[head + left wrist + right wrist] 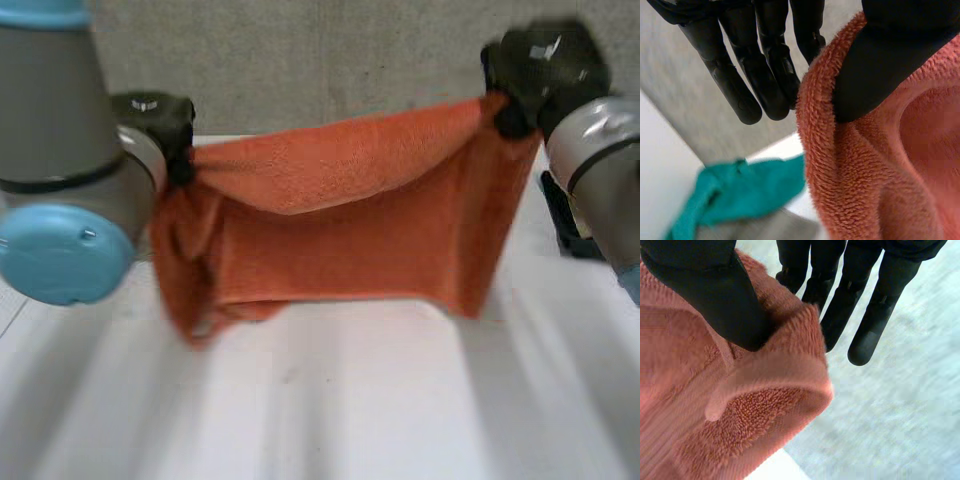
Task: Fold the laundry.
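Hanging over the white table (350, 420), which spreads beneath it, the orange towel (350, 240) is stretched wide in the air between the two arms. Its lower edge comes down to the tabletop or just above it; which of the two cannot be told. The towel's upper edge sags in the middle and a flap of it droops down over the front face, while the lower corner on the left side is bunched. The left arm (60, 200) stands beside the towel's left edge and the right arm (600, 170) beside its right edge. The left hand (160, 120) is clamped on the towel's upper left corner, and its wrist view shows the thumb pressed on one face of the terry and the straight fingers (765, 80) behind the hem. The right hand (545, 65) pinches the towel's upper right corner in the same way, thumb on the cloth and fingers (870, 320) behind its banded edge. A teal cloth (750, 192) lies crumpled below the towel's left corner. The step in hand looks like the spread-and-lift before a first fold. The next move probably calls for both hands to carry the top edge together and at one height, so the towel lays down flat on the table without the drooping flap or the bunched corner creasing under it.
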`<act>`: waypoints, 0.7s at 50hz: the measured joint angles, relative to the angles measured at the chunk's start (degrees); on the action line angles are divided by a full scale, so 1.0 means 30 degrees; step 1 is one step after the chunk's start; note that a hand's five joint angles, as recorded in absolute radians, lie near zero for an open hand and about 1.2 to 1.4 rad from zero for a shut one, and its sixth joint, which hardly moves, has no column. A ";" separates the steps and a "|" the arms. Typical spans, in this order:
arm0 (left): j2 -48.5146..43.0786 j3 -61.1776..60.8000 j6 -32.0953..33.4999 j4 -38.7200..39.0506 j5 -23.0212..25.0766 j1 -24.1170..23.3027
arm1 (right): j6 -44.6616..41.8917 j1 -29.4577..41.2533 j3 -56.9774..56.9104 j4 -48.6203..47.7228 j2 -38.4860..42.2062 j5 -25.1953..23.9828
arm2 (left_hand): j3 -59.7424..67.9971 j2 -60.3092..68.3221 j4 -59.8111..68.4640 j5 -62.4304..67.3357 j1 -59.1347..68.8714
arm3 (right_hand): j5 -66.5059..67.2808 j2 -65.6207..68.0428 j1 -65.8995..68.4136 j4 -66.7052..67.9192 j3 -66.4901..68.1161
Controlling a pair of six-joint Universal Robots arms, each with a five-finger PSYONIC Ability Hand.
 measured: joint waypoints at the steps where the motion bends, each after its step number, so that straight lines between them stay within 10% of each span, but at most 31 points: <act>1: 0.0269 -0.0001 0.1174 0.0317 0.0658 0.0156 | -0.0142 -0.0171 0.0269 0.0227 0.0384 -0.0330 | 0.0047 0.0000 0.0002 0.0000 0.0000 | 0.0084 0.0000 0.0000 0.0000 0.0000; 8: -0.1822 0.0607 0.4854 0.2758 0.2265 -0.0281 | -0.0598 -0.0322 0.1697 0.0056 0.3086 -0.0985 | 0.0090 0.0035 0.0070 0.0000 0.0002 | 0.0322 0.0000 0.0000 0.0002 0.0002; 17: -0.8334 0.3907 0.5864 0.4088 0.0261 -0.1236 | -0.0285 -0.0110 0.1977 -0.3416 0.5958 0.0595 | -0.1196 -0.1286 -0.1364 -0.0604 -0.0652 | 0.0322 0.0000 0.0000 0.0003 0.0000; 22: -1.0155 0.5905 0.6167 0.5754 -0.0442 -0.0821 | -0.0193 0.0261 0.2172 -0.5871 0.6669 0.1897 | -1.2799 -1.3234 -1.3108 -1.2430 -1.3335 | 0.0322 0.0000 0.0000 0.0003 0.0003; 35: -0.4482 0.0135 0.4943 0.5550 -0.0858 0.0687 | -0.0264 0.0769 0.2683 -0.6813 0.6436 0.2367 | -1.8664 -1.8920 -1.9033 -1.7823 -1.8581 | 0.0322 0.0000 0.0000 0.0005 -0.0002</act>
